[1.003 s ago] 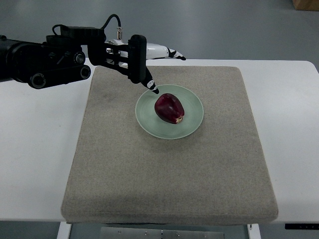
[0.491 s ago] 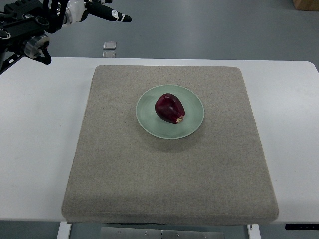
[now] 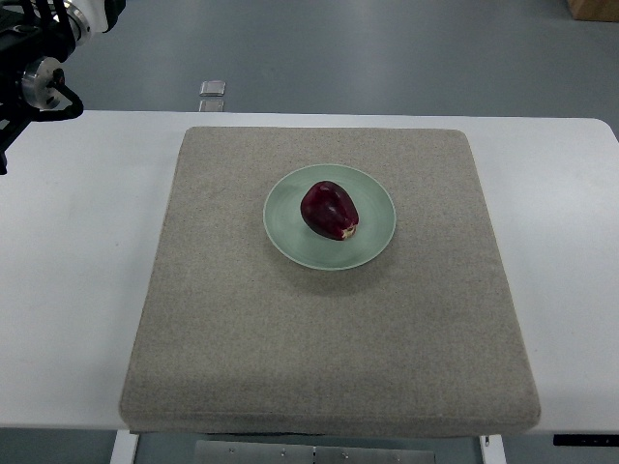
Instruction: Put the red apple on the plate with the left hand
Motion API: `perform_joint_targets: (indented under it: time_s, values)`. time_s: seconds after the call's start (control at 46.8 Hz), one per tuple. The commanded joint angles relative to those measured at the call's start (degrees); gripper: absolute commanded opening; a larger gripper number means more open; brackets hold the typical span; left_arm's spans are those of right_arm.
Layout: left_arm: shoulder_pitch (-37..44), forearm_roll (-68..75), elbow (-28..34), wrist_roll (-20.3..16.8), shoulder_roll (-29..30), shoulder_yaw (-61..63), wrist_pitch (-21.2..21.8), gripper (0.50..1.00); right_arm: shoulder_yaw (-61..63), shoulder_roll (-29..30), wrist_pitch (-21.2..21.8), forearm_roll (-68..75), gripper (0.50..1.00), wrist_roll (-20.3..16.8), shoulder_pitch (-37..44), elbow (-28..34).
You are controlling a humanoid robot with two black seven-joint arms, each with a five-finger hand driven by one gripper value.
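Fingers of the left hand can't be made out; only the arm (image 3: 39, 58) shows, upper left corner. Well apart from it, the red apple (image 3: 329, 211) sits on the green plate (image 3: 377, 208), mid-mat (image 3: 329, 338) on the tabletop (image 3: 68, 290).

Dark red glossy apple (image 3: 329, 211), lying on its side, pale stem end toward lower right. Resting on round pale green plate (image 3: 372, 198), about at its centre. Plate flat, mid-mat on grey-beige fabric.
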Motion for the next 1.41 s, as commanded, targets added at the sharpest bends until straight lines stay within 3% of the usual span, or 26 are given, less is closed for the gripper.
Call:
perform_joint_targets:
  time_s: [0.0,0.213,0.448,0.662,0.897,1.388]
  values:
    - [1.8,-3.6,0.3,-0.1,0.0,-3.5,-0.4,0.996,0.0,0.0,0.0,0.0,0.930,0.0,0.0,0.1]
    - [8.2,-7.5,1.1,-0.2,-1.5,-17.0,-1.3,1.000,0.0,0.0,0.0,0.0,0.930,0.0,0.0,0.0]
    - [17.3,-7.2,1.0,-0.4,-4.1,-36.5,-6.7,1.000,0.0,0.0,0.0,0.0,0.930,0.0,0.0,0.0]
    - [20.1,-7.6,1.3,-2.2,-6.9,-38.1,-12.9,1.000,0.0,0.0,0.0,0.1,0.930,0.0,0.0,0.0]
    - [22.3,-7.6,4.5,-2.7,-8.6,-40.9,-16.9,1.000,0.0,0.0,0.0,0.0,0.930,0.0,0.0,0.0]
    - [23.7,-7.6,5.2,-2.7,-10.3,-41.2,-16.3,1.000,0.0,0.0,0.0,0.0,0.930,0.0,0.0,0.0]
